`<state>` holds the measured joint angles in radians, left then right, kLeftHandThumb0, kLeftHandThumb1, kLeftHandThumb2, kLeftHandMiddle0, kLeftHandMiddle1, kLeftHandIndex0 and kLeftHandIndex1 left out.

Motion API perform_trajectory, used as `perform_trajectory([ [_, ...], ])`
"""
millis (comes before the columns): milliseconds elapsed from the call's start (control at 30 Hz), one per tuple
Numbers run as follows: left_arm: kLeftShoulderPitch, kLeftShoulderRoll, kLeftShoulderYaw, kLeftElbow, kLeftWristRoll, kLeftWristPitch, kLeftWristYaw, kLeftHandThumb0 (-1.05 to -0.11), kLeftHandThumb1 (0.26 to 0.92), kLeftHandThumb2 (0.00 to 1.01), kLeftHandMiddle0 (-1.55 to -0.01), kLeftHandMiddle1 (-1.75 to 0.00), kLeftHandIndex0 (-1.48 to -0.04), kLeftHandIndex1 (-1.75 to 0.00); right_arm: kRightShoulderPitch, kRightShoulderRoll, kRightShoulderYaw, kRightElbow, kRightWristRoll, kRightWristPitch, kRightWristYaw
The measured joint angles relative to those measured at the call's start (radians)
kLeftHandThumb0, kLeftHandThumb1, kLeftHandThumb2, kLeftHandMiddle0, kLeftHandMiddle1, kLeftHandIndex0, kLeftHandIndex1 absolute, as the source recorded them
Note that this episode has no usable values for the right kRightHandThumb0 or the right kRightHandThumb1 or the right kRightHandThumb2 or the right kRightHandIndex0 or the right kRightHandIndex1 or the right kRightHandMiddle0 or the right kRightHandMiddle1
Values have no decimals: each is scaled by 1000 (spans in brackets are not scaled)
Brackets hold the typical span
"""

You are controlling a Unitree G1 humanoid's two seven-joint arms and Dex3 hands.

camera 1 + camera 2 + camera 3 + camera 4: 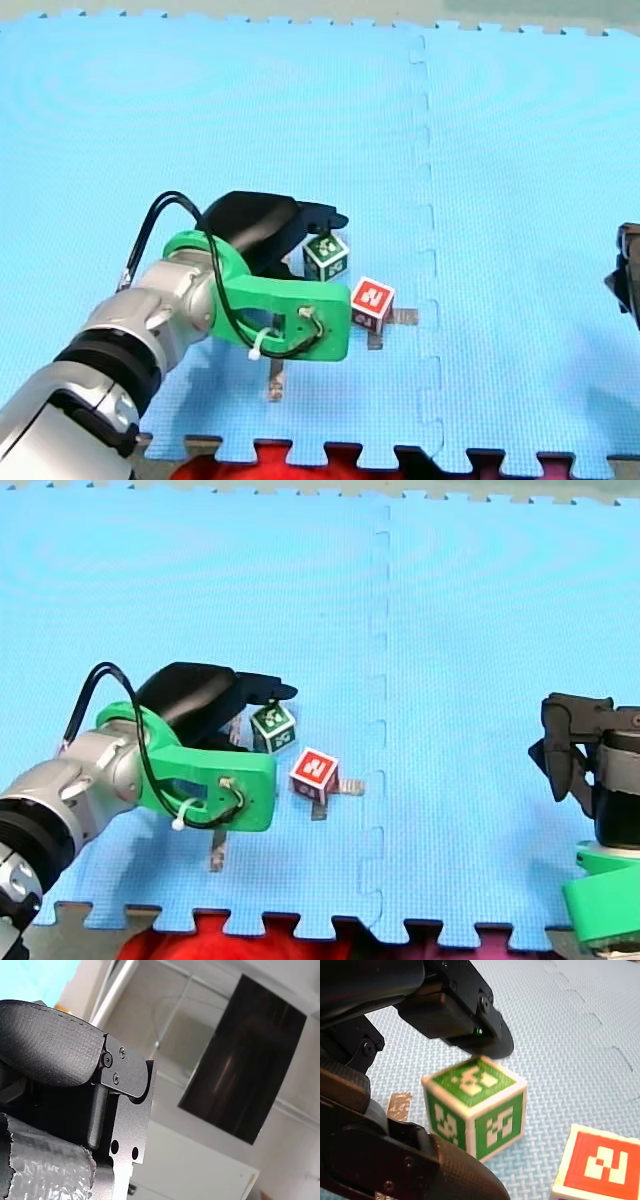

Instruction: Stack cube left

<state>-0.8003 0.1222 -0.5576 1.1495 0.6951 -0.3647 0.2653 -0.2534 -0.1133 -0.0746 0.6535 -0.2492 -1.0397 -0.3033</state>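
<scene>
Left hand [258,230] brackets green cube [326,257], perhaps touching.

We're prob. in a robotics lab: interlocking blue foam mats [500,200] w/ tape marks [275,385], a marker-coded green cube [475,1110] & red cube [371,303].

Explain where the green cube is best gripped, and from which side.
Likely its two opposite upright faces, leaving the bottom free for setting down. Come from the left, where the left hand is beside the green cube; the red cube sits close on its other side and crowds that approach. The right hand is at the mat's right edge, holding nothing.
</scene>
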Motion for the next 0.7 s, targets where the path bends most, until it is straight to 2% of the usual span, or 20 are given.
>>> perform_trajectory([
  [200, 12, 6, 9, -19, 0, -17, 65, -409, 796, 10, -988, -1746, -1296, -239, -1, 0, 0, 6, 5, -6, 6],
  [700, 12, 19, -1, -44, 13, -23, 65, -428, 805, 7, -1013, -1746, -1324, -201, -1, 1, -2, 8, 6, -15, 10],
])
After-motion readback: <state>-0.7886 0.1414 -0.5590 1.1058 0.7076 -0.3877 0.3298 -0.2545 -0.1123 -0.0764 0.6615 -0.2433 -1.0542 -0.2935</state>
